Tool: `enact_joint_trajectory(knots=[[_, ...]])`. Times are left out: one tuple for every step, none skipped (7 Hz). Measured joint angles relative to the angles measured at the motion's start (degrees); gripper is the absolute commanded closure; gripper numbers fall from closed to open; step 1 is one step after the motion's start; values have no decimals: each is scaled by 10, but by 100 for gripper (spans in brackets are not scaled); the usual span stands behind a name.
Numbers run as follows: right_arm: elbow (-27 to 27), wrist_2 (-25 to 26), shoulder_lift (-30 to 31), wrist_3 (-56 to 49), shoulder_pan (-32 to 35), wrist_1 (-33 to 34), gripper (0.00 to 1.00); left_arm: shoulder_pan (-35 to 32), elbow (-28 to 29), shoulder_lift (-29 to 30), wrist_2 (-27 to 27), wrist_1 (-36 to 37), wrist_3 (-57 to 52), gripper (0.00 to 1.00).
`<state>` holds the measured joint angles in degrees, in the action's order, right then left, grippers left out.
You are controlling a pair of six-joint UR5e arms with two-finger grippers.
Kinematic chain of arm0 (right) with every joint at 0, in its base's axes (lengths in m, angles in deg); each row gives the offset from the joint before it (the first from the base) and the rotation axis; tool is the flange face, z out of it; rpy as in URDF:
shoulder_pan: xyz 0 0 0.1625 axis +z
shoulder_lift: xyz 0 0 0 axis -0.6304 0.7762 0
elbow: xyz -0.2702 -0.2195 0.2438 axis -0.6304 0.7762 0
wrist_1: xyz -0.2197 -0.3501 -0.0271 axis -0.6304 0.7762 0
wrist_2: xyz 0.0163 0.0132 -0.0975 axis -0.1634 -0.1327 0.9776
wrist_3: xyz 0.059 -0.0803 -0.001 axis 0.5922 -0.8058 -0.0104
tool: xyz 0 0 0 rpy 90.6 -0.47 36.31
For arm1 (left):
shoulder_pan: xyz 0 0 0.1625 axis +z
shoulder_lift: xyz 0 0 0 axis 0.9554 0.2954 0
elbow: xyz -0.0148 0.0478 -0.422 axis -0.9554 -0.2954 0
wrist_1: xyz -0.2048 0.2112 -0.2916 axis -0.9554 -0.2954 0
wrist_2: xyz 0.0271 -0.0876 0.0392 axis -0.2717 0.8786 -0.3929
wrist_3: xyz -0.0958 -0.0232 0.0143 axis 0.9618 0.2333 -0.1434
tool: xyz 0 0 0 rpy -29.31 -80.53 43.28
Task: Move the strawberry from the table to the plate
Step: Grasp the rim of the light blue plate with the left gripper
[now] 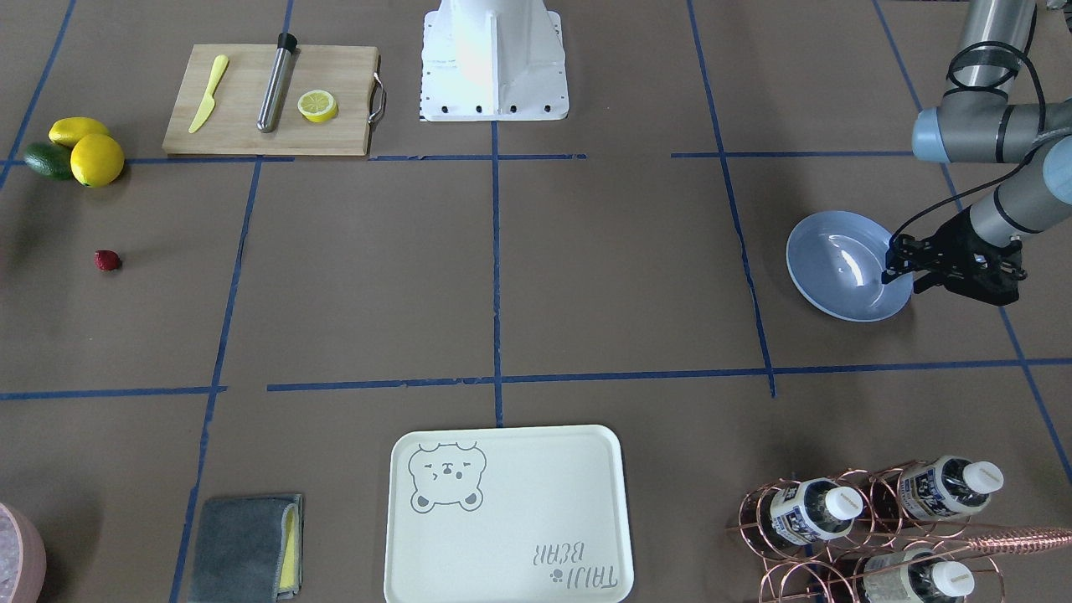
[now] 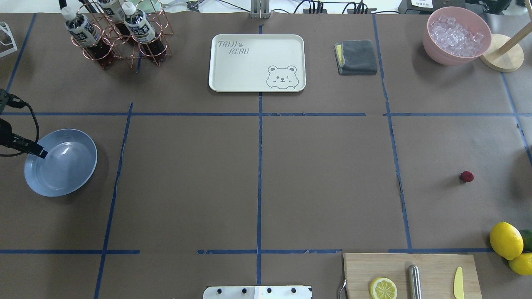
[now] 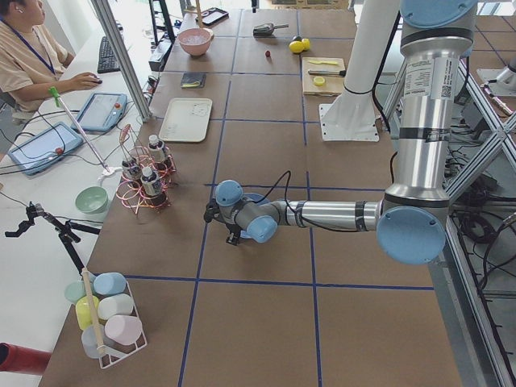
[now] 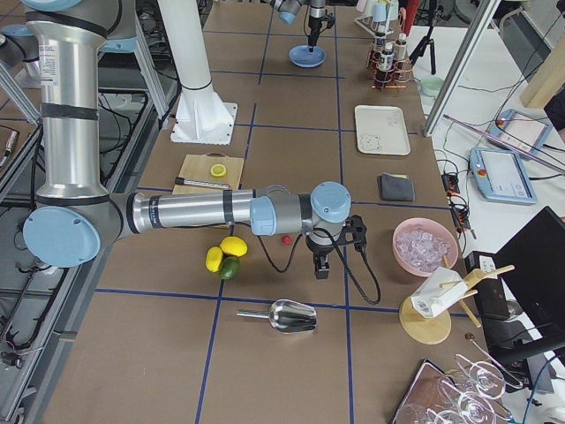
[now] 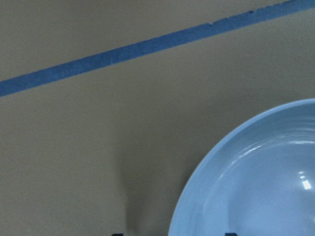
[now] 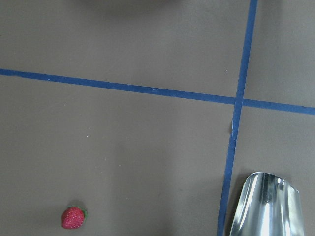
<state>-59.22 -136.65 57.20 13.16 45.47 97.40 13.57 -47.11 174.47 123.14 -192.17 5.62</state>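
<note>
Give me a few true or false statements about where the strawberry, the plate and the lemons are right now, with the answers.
1. The strawberry lies on the table, far from the plate. True.
2. The plate holds a lemon slice. False: the plate is empty, and the lemon slice sits on the cutting board.
3. The left gripper is at the plate's rim. True.
4. The two whole lemons rest on the cutting board. False: they lie on the table beside the avocado.
</note>
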Motion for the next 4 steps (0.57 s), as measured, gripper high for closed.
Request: enact_joint_trajectory(knots=[[-1, 0, 0, 0, 0, 0, 0, 2, 0, 0, 0, 0, 0, 81], [-1, 0, 0, 0, 0, 0, 0, 4, 0, 0, 0, 1, 0, 100], [-2, 0, 0, 0, 0, 0, 0, 4, -1, 0, 0, 1, 0, 100], [-2, 0, 0, 1, 0, 0, 0, 4, -4, 0, 1, 0, 1, 100]])
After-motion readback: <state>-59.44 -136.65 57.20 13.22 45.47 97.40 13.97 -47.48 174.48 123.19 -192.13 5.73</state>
